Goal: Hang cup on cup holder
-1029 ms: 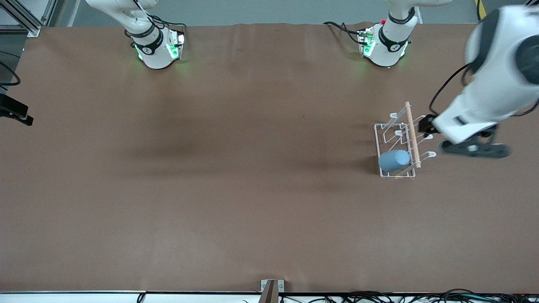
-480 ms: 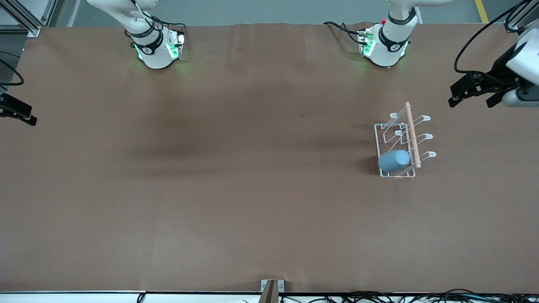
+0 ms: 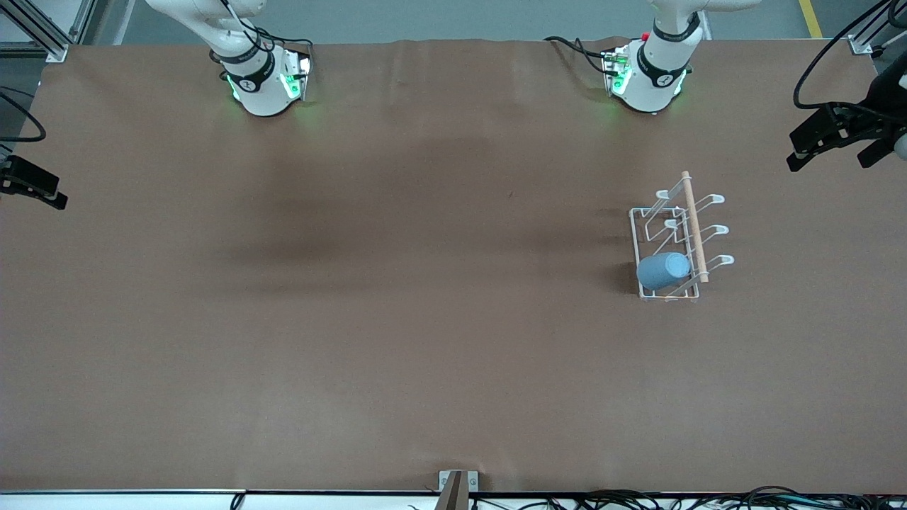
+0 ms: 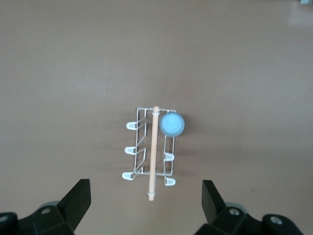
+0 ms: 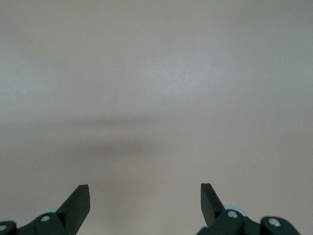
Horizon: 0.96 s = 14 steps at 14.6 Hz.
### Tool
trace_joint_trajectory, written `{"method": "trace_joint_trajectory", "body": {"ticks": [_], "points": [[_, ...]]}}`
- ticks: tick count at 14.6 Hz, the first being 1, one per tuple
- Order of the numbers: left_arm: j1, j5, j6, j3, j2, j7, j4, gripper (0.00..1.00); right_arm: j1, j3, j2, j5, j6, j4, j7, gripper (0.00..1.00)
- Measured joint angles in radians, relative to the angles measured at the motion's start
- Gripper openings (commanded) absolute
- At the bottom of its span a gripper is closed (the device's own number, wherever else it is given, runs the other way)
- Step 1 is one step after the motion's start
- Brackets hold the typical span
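The light-blue cup sits tilted over a prong of the white wire cup holder, at the holder's end nearest the front camera. In the left wrist view the cup shows on the holder beside the wooden dowel. My left gripper is open and empty, high over the table edge at the left arm's end, apart from the holder; it also shows in its wrist view. My right gripper is open and empty over the table edge at the right arm's end, and in its wrist view it is over bare surface.
The brown table carries only the holder. The two arm bases stand along the edge farthest from the front camera. Cables lie along the nearest edge.
My left gripper has moved from right beside the holder up and away toward the left arm's end of the table. The cup has stayed on the holder. The right arm waits.
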Motion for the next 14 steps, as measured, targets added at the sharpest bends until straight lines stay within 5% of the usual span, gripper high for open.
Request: {"method": "trace_joint_trajectory", "body": {"ticks": [14], "points": [[-0.001, 0.001, -0.034, -0.005, 0.018, 0.054, -0.005, 1.0, 0.0, -0.001, -0.001, 0.0, 0.0, 0.0, 0.003, 1.0]]}}
